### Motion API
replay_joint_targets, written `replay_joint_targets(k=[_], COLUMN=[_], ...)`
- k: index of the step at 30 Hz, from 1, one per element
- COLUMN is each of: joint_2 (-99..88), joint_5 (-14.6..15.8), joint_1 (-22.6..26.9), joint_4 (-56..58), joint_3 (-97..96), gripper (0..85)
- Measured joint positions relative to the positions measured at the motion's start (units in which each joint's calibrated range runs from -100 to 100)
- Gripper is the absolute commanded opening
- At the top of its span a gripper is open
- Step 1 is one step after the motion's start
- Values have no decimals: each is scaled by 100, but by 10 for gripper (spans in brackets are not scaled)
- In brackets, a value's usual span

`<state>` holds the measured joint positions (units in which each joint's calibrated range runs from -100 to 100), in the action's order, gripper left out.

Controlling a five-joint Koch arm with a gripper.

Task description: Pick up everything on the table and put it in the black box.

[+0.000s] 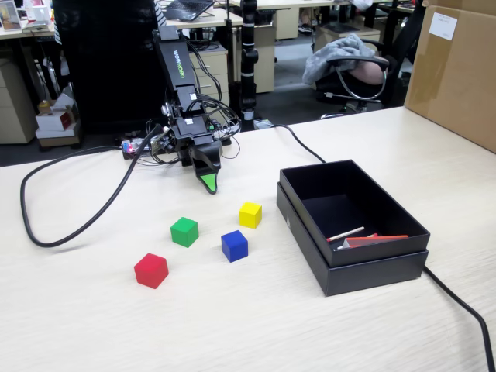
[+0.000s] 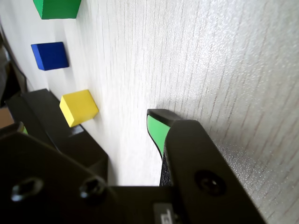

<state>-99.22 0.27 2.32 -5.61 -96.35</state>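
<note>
Four cubes sit on the table (image 1: 93,325): one red cube (image 1: 151,270), one green cube (image 1: 184,232), one blue cube (image 1: 234,246), one yellow cube (image 1: 249,215). One black box (image 1: 372,271) stands beside them. The gripper (image 1: 208,183) is spread open.

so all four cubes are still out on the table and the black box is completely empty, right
Not quite. The red cube, green cube, blue cube and yellow cube are on the table, but the fixed view shows the black box holding red and white sticks.
</note>
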Motion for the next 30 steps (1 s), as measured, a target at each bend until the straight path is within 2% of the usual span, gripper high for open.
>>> replay_joint_targets(k=[3,9,11,17,25,30], joint_2=[13,518,1165,2227,3845,4777], joint_5=[0,0,5,5,-190,-200], joint_1=[-20,-181,-234,-352,-625,-723], joint_4=[101,1223,2455,3562,4475,5134], joint_3=[110,1059,2355,3916,5623,6399], gripper=[499,495,491,484,475,475])
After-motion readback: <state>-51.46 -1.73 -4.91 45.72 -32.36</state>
